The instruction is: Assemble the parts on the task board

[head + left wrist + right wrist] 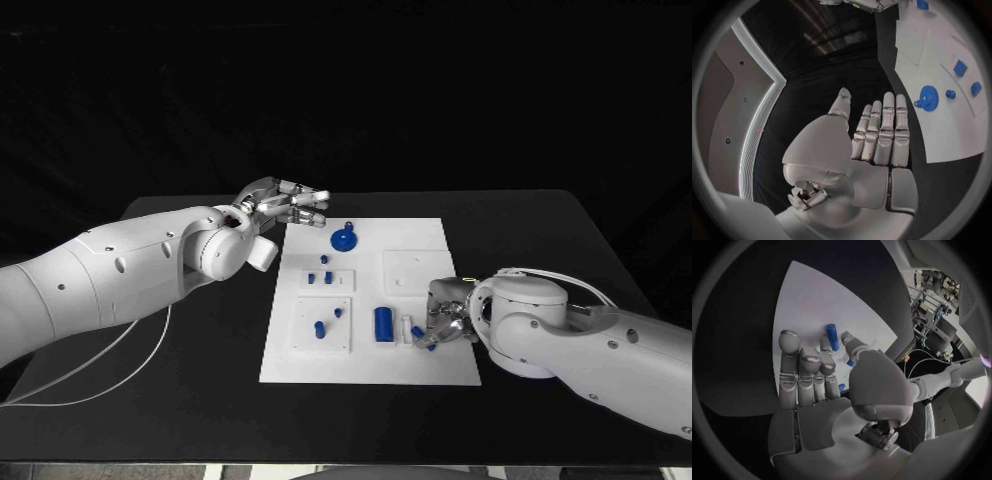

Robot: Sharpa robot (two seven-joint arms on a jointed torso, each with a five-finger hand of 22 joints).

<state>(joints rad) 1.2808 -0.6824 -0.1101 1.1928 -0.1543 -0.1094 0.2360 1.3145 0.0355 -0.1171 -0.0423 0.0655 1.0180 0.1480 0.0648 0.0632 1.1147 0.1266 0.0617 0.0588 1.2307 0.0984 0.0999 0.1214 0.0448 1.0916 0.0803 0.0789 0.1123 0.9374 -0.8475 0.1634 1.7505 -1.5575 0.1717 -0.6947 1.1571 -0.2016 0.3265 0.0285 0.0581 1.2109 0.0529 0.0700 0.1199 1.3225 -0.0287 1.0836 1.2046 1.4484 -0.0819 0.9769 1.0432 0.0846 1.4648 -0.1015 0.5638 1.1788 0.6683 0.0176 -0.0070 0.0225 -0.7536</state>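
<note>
The right hand hovers over the blue cylinder with fingers extended, empty, apparently positioned for pickup. The left hand waits spread and empty beside the task board.

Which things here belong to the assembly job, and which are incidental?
Job: task board; blue gear-like part; blue cylinder; small blue pegs; left hand; right hand.
Incidental: black table; white cable.

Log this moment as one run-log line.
left hand: open, beside task board | right hand: over board, grip unclear | blue cylinder: lying on board
</note>
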